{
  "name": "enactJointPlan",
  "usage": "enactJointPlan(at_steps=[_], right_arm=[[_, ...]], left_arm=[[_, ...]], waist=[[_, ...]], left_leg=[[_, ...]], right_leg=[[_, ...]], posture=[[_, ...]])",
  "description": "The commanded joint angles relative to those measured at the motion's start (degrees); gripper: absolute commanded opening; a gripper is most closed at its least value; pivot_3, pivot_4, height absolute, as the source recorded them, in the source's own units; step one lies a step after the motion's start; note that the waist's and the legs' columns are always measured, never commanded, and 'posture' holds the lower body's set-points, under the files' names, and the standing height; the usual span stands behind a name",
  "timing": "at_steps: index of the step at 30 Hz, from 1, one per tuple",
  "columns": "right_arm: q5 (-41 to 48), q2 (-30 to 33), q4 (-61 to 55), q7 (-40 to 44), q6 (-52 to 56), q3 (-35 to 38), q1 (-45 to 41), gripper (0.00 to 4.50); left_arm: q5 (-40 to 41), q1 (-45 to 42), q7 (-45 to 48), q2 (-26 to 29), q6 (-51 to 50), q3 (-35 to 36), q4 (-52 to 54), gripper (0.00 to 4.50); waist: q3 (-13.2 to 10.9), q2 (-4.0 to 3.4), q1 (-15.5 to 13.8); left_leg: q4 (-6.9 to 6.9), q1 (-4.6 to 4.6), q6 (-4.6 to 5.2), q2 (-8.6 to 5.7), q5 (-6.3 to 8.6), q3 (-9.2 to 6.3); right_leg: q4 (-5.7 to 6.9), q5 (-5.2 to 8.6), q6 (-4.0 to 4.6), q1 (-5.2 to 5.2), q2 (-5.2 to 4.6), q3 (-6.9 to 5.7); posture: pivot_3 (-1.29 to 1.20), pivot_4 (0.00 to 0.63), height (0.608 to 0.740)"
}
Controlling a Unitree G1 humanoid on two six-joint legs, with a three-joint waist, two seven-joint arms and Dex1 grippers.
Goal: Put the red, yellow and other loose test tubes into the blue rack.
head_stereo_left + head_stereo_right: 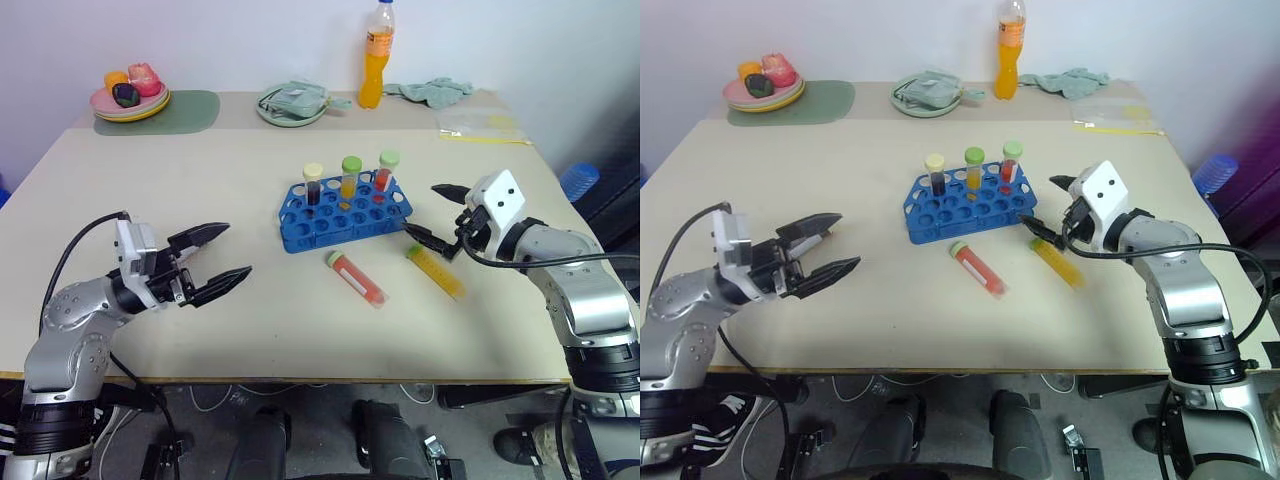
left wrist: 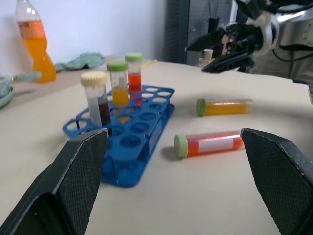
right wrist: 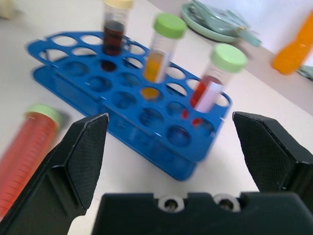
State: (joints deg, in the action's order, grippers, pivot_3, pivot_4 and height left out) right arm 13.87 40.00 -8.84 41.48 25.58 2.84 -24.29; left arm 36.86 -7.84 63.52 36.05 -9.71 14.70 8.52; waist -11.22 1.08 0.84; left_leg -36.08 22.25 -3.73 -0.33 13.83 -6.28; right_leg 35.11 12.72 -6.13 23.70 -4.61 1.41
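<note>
**Three tubes loose on table, three in rack, both grippers empty**

Head views: blue rack (image 1: 343,211) sits mid-table on the beige table (image 1: 200,330). Three capped tubes stand upright in its far row: dark tube (image 1: 314,184) with cream cap, amber tube (image 1: 349,177) with green cap, red-filled tube (image 1: 385,171) with green cap. Red tube (image 1: 357,279) lies flat just in front of the rack, green cap toward the rack. Yellow tube (image 1: 436,270) lies flat beside it, on the right. Left gripper (image 1: 222,259) hovers over the table well left of the rack, jaws spread wide, holding nothing. Right gripper (image 1: 432,213) is just right of the rack, above the yellow tube's cap end, jaws wide apart, empty. Back edge: orange drink bottle (image 1: 376,56), plate of toy food (image 1: 130,99) on a green mat, a second plate, a cloth.

Left wrist view: own fingers (image 2: 73,181) far apart, nothing between; rack, two lying tubes and the other gripper beyond.

Right wrist view: own fingers (image 3: 78,156) far apart, empty; rack with its three tubes close ahead, red tube at the side.
</note>
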Motion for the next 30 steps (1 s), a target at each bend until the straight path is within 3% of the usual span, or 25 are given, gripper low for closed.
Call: enactJointPlan(at_steps=[1,4,11,17,20,23,30], right_arm=[[2.4,1.1,-4.7,0.3,6.2,0.9,-0.9,4.5],[4.6,1.1,-8.0,0.5,11.5,0.9,-1.6,4.5],[15.5,-1.5,-17.3,-3.5,37.4,-0.5,-7.6,4.5],[17.2,-3.8,-21.0,-9.6,54.7,-6.7,-13.0,4.5],[17.7,-8.6,-20.7,-13.8,64.3,-8.5,-17.0,4.5],[21.2,-12.0,-17.6,-17.5,66.9,-8.4,-19.6,4.5],[28.8,-11.4,-11.0,-26.4,66.9,-15.0,-24.5,4.5]], left_arm=[[0.2,-0.9,0.5,1.0,0.1,0.5,0.3,4.49],[0.4,-0.5,1.3,1.3,0.4,1.1,-0.1,4.49],[0.5,1.0,3.5,1.8,1.4,1.9,-2.0,4.49],[0.1,3.2,3.9,2.7,1.7,2.4,-0.4,4.49],[0.8,4.0,4.7,3.9,1.6,3.3,0.4,4.49],[1.3,4.0,4.8,4.6,1.4,4.2,0.5,4.49],[1.4,4.6,4.7,4.8,1.4,5.3,1.8,4.49]], waist=[[0.0,-0.01,0.1],[0.0,-0.02,0.3],[0.0,-0.02,0.1],[0.0,-0.02,0.1],[0.0,-0.02,0.2],[0.0,-0.02,0.3],[0.0,-0.02,0.3]], left_leg=[[0.01,0.0,0.0,0.0,0.0,-0.01],[0.05,0.01,0.0,0.01,0.0,0.0],[0.03,0.04,0.01,0.02,0.0,-0.02],[0.03,0.16,0.01,0.02,0.0,-0.01],[0.06,0.2,0.01,0.03,0.0,0.0],[0.06,0.24,0.01,0.04,0.0,0.0],[0.07,0.27,0.01,0.04,0.0,0.01]], right_leg=[[0.0,0.0,0.0,0.01,0.0,0.0],[0.02,0.0,0.01,0.06,0.01,0.0],[0.02,0.0,0.01,0.09,0.01,0.0],[0.02,-0.01,0.03,0.24,0.0,0.0],[0.04,-0.04,0.07,0.37,0.01,0.0],[0.07,-0.05,0.1,0.43,0.03,0.0],[0.04,-0.06,0.09,0.44,0.02,0.0]], posture=[[0.0,0.15,0.74],[0.0,0.15,0.74],[0.0,0.15,0.74],[0.0,0.15,0.74],[0.0,0.15,0.74],[0.0,0.15,0.74],[0.0,0.15,0.74]])
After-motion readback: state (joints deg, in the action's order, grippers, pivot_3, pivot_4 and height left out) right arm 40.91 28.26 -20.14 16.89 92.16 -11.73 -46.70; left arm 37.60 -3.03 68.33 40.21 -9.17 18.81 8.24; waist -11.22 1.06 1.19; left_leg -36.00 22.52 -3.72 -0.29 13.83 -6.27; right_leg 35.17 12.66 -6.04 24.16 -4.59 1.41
